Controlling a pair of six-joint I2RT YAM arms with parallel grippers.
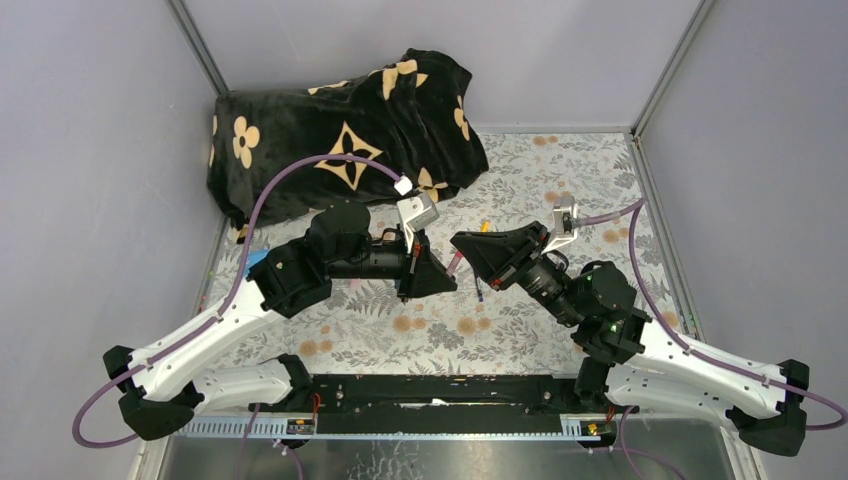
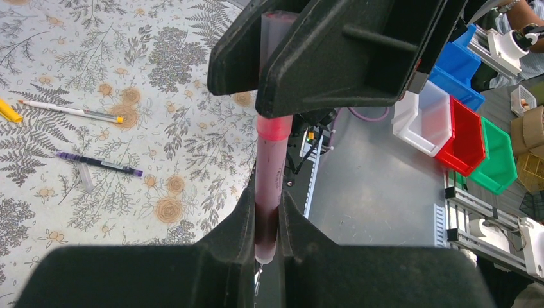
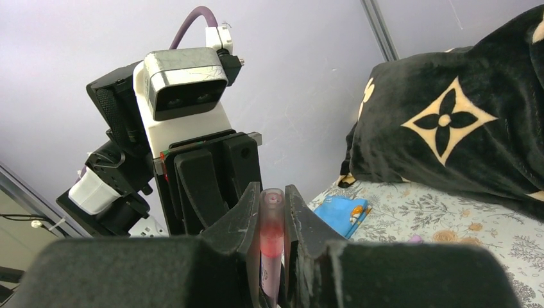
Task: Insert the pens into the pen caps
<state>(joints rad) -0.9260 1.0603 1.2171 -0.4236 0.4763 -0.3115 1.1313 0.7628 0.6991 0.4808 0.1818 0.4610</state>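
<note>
The two arms met tip to tip above the middle of the floral surface (image 1: 560,170). The left hand (image 2: 268,212) was clenched on the lower, darker end of the pink pen (image 2: 269,167), its fingers pressed to either side of the barrel. The right hand (image 3: 272,212) was clamped on the paler other end of the same pink pen, past a brighter red band. The pen was held in the air between the two hands, clear of the surface. Whether that paler end was a cap pushed fully home could not be told.

On the surface below lay a white pen (image 2: 70,110) with an orange tip and, near it, a dark pen (image 2: 99,163), roughly parallel and apart. A clear cap (image 2: 85,178) lay just beside the dark pen. A yellow cap (image 2: 8,110) showed at the frame edge. A black flowered blanket (image 1: 340,130) was heaped at the far left corner, with a blue card (image 3: 343,213) lying near its edge.
</note>
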